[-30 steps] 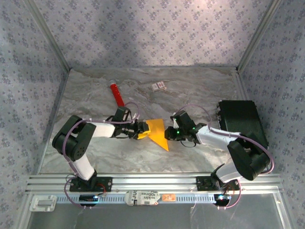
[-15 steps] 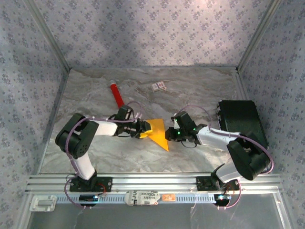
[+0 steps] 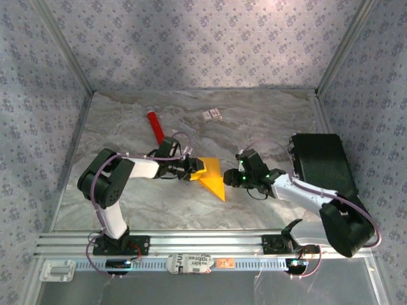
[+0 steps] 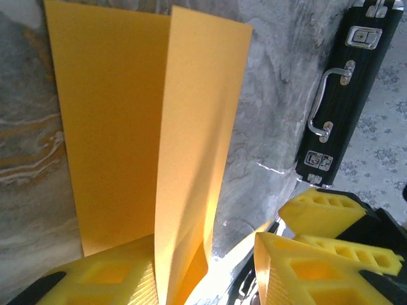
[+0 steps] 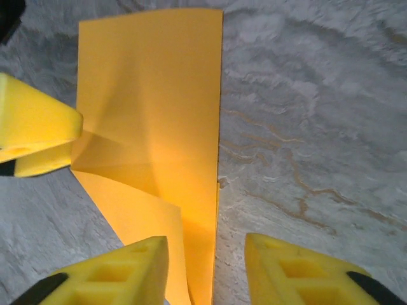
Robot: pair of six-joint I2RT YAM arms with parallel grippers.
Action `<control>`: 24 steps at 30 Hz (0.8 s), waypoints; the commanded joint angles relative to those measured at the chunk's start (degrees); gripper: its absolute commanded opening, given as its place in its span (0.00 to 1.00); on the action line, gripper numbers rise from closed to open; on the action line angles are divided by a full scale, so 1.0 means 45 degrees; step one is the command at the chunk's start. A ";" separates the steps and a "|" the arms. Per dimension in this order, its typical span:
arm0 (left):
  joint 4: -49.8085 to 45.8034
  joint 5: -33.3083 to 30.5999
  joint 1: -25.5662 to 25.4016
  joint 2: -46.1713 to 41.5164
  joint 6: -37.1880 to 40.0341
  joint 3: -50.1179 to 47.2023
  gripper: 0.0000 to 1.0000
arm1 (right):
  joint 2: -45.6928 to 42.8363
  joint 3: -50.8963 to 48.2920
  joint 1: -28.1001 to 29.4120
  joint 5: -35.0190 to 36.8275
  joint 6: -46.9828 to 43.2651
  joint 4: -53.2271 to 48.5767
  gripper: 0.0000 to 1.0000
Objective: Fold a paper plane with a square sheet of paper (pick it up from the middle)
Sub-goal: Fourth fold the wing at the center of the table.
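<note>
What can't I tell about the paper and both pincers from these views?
- Top external: the left edge of the sheet is hidden by the left pincer; creases too small to read.
- Left wrist: the raised flap's base runs off the bottom edge beside a finger; contact unclear.
- Right wrist: the sheet's near end leaves the frame between the fingers of the right pincer.

free: near table (image 3: 165, 213) strip | obstacles: black case (image 3: 321, 165) right, red tube (image 3: 155, 128) rear-left, white card (image 3: 212, 115) rear

Matt yellow paper (image 3: 212, 176), marbled stone-look table (image 3: 254, 121), glossy black case (image 3: 321, 162)
</note>
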 commanded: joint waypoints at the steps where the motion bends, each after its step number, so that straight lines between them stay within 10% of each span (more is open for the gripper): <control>1: 0.0521 0.0437 -0.0082 0.0192 -0.0069 0.0353 0.37 | -0.0702 -0.0332 0.0129 0.0833 -0.0145 -0.0573 0.46; 24: 0.0102 -0.2065 -0.0215 -0.0790 -0.0206 -0.0001 0.00 | -0.2129 -0.0855 0.2164 0.4152 -0.1720 0.0105 0.53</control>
